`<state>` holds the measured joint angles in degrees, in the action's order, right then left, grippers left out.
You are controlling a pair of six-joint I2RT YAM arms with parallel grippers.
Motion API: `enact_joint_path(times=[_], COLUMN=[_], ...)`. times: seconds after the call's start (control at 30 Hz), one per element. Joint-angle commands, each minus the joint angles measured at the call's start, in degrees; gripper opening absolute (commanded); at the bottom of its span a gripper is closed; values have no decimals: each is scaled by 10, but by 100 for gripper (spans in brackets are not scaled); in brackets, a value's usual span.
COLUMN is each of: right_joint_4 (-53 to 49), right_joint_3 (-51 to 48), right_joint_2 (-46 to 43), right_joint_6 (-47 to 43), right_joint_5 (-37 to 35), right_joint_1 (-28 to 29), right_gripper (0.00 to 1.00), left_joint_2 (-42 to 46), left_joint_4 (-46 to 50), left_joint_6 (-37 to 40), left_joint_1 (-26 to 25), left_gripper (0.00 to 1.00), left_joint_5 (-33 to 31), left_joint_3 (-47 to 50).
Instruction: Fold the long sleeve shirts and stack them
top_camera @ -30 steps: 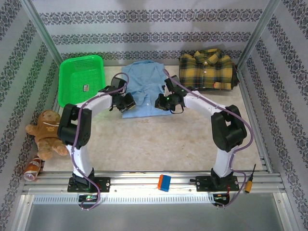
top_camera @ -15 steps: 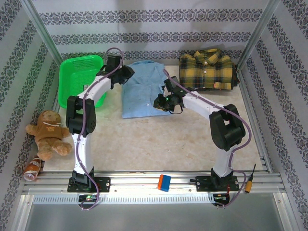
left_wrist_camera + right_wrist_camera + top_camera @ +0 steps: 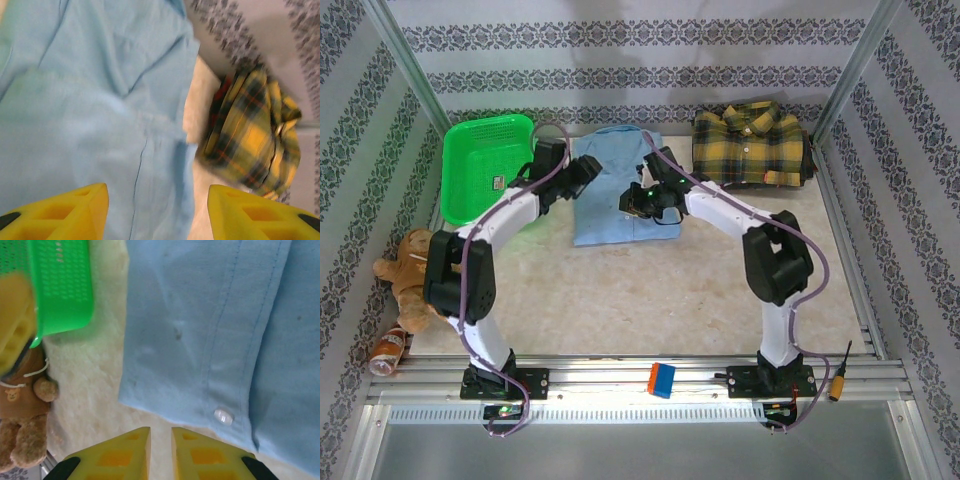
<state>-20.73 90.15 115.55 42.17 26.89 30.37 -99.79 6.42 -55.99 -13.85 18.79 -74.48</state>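
Light blue shirt (image 3: pixel 612 200) lay just right of green basket (image 3: pixel 470 140), plaid shirt (image 3: pixel 750 145) farther right; left gripper (image 3: pixel 157 210) spread, empty, right gripper (image 3: pixel 160 450) nearly pressed together on nothing above the middle of the blue shirt, where a single-layer pinch might drag the fold open.

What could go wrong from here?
1. Left claw and right claw hover close together over the blue shirt; they might collide.
2. The left arm crosses a corner of the green basket and could knock it.
3. The right claw hovers above the shirt's middle; a shallow pinch may drag the fold open.
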Motion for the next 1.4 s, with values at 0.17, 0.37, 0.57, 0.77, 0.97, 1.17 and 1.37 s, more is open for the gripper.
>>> enact_joint_path(times=[0.17,0.37,0.57,0.77,0.97,1.17,1.37], right_joint_4=[16,25,17,-35,-94,-91,-106], right_joint_3=[83,106,71,11,8,51,33], right_joint_2=[161,192,105,-16,-16,80,100], right_joint_6=[19,25,35,6,-54,-56,-50], right_joint_5=[12,25,38,3,-22,3,-39], right_joint_1=[-7,-13,-17,-53,-82,-98,-95], right_gripper=[20,21,36,42,40,33,29], left_joint_2=[131,231,271,220,104,5,-94], left_joint_4=[0,14,21,-41,-53,-55,7], left_joint_6=[-1,-46,-91,-120,-99,-93,-47], left_joint_1=[-67,-103,-114,-102,-100,-87,-59], left_gripper=[57,63,69,76,73,70,66], left_joint_5=[-35,-60,-79,-74,-63,-86,-94], left_joint_3=[162,249,309,299,201,124,52])
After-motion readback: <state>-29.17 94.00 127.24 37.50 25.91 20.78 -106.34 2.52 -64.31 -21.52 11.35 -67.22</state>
